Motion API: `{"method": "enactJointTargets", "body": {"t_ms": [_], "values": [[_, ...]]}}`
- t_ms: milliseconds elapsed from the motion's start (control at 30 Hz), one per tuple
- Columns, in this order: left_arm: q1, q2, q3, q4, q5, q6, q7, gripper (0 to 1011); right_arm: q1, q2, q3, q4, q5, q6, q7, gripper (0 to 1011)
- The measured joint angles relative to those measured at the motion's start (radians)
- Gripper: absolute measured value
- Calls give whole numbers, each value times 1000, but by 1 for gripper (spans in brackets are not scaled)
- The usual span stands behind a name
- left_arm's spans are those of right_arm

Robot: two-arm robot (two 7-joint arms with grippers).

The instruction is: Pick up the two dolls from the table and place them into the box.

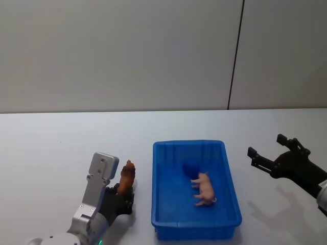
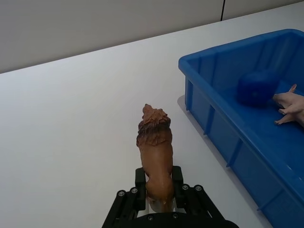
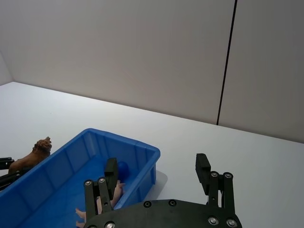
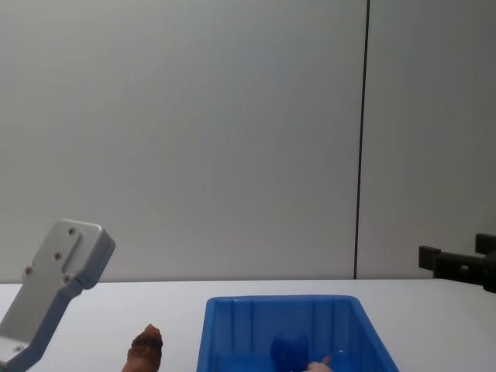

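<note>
The blue box [image 1: 154, 190] stands on the white table ahead of me. One doll lies inside it: the pale pink one [image 1: 204, 189] near the middle, with a rounded blue object [image 1: 191, 168] just behind it. They also show in the left wrist view as the blue object [image 2: 256, 88] and the pink doll [image 2: 290, 100]. My left gripper [image 1: 122, 196] is left of the box, shut on a brown lion figure [image 2: 156, 152] whose head points away from the wrist. My right gripper [image 1: 266, 145] hovers open to the right of the box, holding nothing.
The white table [image 1: 61, 148] runs back to a grey wall with a dark vertical seam [image 1: 235, 56]. Bare tabletop lies left of the lion and behind the box. The right gripper's shadow [image 1: 271, 212] falls on the table at the front right.
</note>
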Motion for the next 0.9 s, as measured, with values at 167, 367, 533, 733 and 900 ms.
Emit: {"method": "enactJointTargets", "body": {"t_ms": [167, 367, 533, 733, 900], "values": [[-2, -3, -2, 1, 7, -4, -2, 317, 0, 0, 0, 0, 0, 0, 0, 1003], [-2, -2, -6, -7, 25, -18, -4, 317, 0, 0, 0, 0, 0, 0, 0, 1004], [-2, 0, -9, -20, 46, -38, -5, 317, 0, 0, 0, 0, 0, 0, 0, 1003], [-5, 8, -17, -51, 90, -76, -15, 317, 0, 0, 0, 0, 0, 0, 0, 1003], [-13, 12, -22, -71, 119, -105, -37, 317, 0, 0, 0, 0, 0, 0, 0, 1003]]}}
